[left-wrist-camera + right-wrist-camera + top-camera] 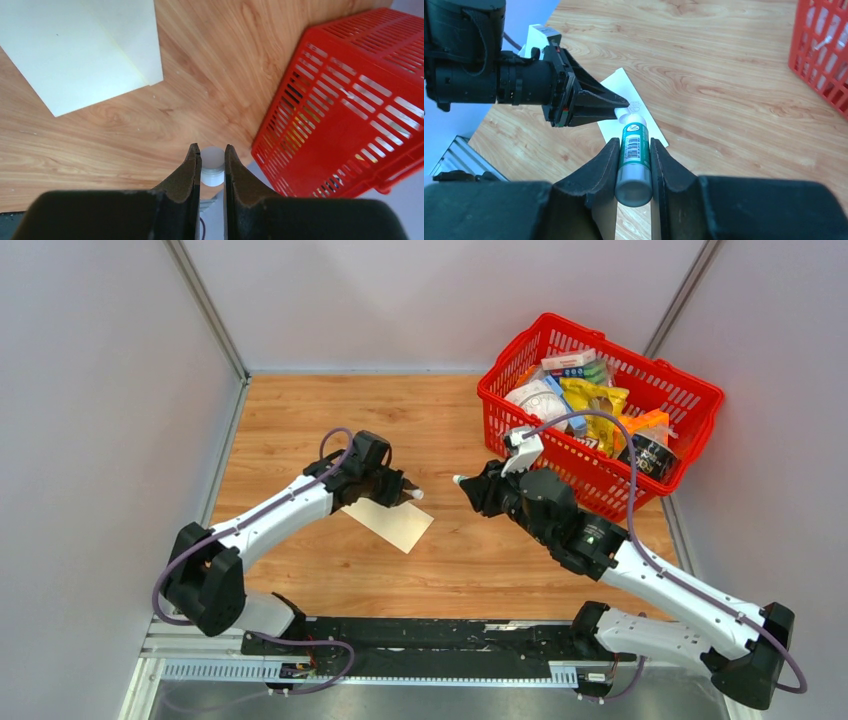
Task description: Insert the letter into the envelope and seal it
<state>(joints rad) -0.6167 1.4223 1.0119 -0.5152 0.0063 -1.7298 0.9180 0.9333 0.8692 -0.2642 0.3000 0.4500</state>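
The left claw (212, 148) is pinched narrow on a small white cap (212, 167). The right claw (634, 142) is clamped on a green glue stick (634, 165), its white tip toward the left claw. From above, cap and tip sit near each other but apart, over the table (470, 560). The envelope (395, 523) lies flat, partly under the left claw.

This looks like the gluing part of sealing. To do it well, bring the tip down onto the flap's edge at a shallow angle and press lightly (thin paper slides easily), with the left claw holding the cap clear.

The letter shows nowhere; it may be inside the envelope, but I cannot tell. The left arm covers the envelope's far end, and whether the flap is open or folded is hard to read. The basket (345, 115) is cut off in both wrist views.
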